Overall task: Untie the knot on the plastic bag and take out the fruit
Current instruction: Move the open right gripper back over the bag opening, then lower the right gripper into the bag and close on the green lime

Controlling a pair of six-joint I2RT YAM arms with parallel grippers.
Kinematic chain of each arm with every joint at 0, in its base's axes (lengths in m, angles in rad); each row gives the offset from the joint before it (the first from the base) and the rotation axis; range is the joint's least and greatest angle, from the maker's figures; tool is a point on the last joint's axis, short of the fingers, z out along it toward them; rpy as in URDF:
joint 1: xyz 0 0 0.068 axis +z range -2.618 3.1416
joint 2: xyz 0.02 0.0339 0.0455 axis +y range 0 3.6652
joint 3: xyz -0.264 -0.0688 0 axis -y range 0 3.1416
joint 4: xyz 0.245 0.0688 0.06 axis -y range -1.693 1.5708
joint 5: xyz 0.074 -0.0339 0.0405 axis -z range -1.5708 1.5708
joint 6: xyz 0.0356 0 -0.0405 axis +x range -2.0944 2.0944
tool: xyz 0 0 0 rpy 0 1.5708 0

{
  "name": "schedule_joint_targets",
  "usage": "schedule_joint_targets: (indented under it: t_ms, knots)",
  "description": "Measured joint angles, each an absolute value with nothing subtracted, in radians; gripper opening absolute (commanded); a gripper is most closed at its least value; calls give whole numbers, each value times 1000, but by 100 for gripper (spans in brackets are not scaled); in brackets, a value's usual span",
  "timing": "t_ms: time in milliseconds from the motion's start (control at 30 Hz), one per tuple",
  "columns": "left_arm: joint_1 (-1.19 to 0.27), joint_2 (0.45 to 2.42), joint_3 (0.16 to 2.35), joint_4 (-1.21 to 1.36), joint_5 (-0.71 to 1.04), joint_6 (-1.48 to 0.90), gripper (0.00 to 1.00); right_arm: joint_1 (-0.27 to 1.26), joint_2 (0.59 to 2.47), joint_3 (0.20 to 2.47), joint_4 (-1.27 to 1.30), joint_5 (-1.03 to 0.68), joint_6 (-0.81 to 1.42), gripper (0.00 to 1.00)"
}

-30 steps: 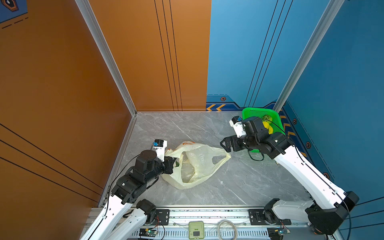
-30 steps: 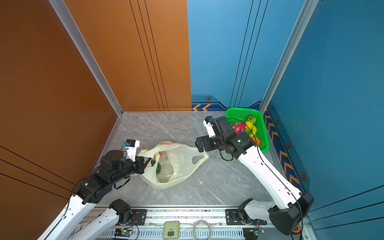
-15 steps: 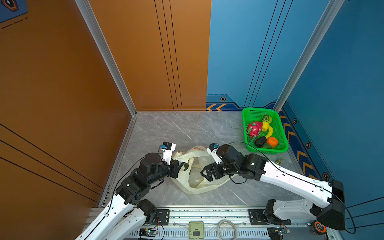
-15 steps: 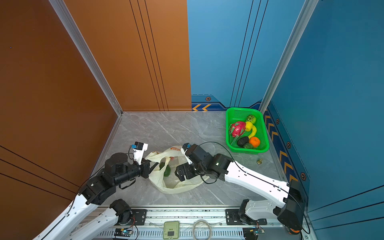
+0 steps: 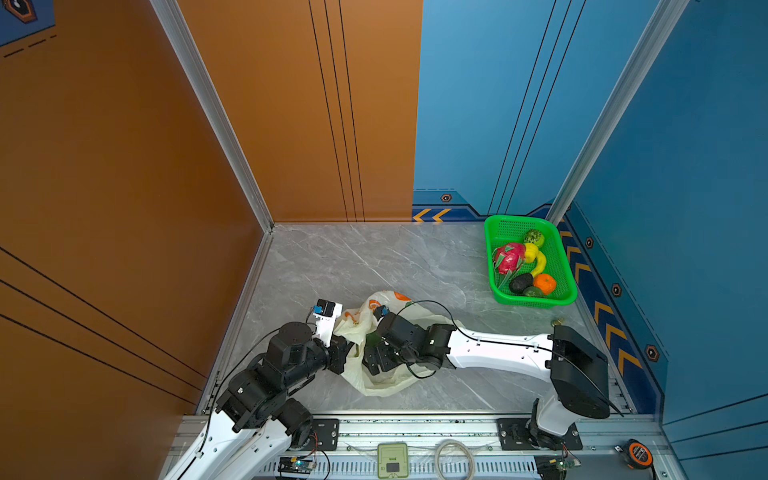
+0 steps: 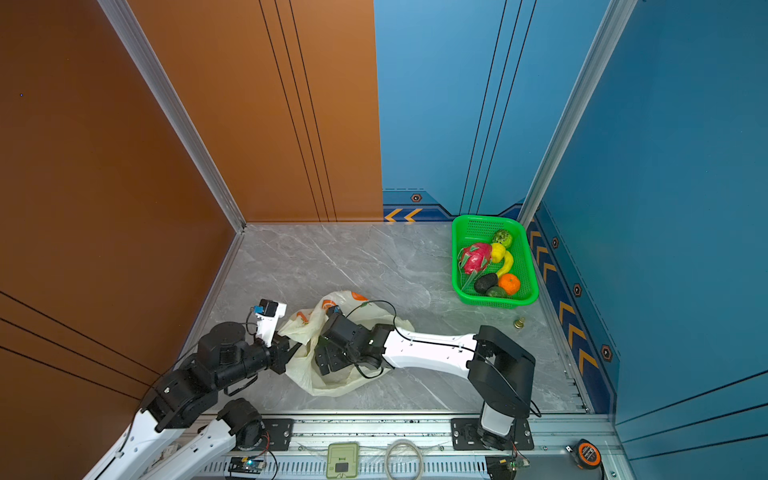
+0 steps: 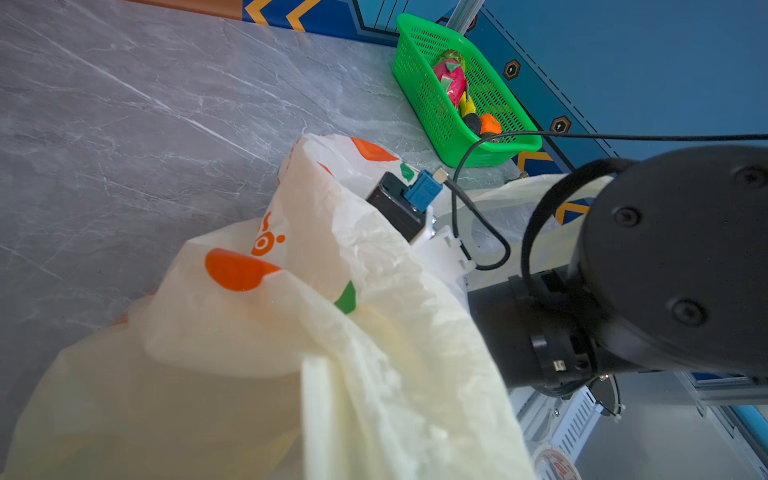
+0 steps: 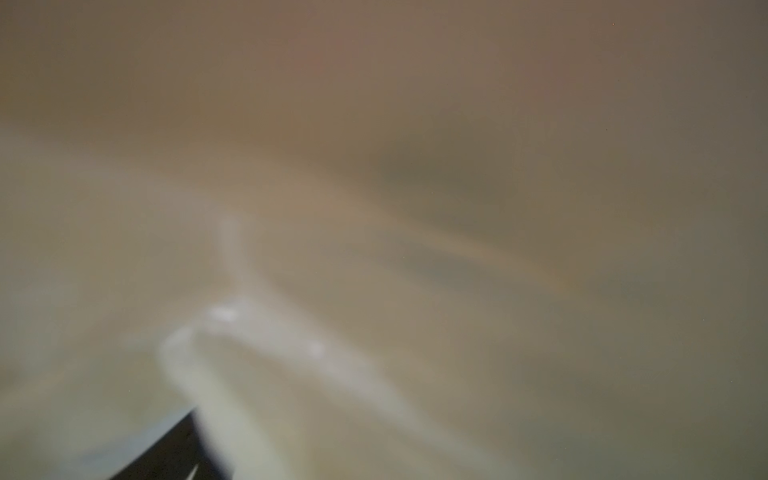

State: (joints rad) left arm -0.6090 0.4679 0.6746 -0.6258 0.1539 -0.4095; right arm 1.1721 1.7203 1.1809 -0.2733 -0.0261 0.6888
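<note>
**Both top views:** the plastic bag (image 5: 384, 384) lies lower centre on the counter (image 5: 374, 257), mouth gaping. No knot shows. The left gripper (image 5: 345, 356), jaws pressed together, pinches the bag's rim. The right gripper (image 5: 374, 362) is down inside, jaws spread wide. Most fruit (image 5: 509, 258) sits in the green basket (image 5: 536, 302), right of frame.

Step, as I judge it: fetching any piece left. The next move calls for closing on fruit, not film.

**Left wrist:** the orange print (image 7: 266, 241) on the bag is not readable.

**Right wrist:** blurred film only.
</note>
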Motion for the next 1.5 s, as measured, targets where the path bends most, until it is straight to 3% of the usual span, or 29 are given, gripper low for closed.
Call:
schedule_joint_targets:
  t_ms: [200,467,833,1100,1300,1500]
  knots:
    - [-603,474,674,-633,142,-407,0,1175,1773,1241,-209,38,700,95]
    - [-582,475,661,-614,144,-404,0,1176,1761,1110,-153,222,768,98]
    - [-604,504,621,-506,233,-405,0,1060,1440,939,-428,477,802,100]
    - [-681,603,609,-394,203,-416,0,1136,1327,883,-487,459,790,98]
    - [-694,654,609,-329,149,-435,0,1277,1324,878,-449,433,778,98]
    - [-694,651,609,-280,131,-461,0,1318,1369,851,-348,392,739,98]
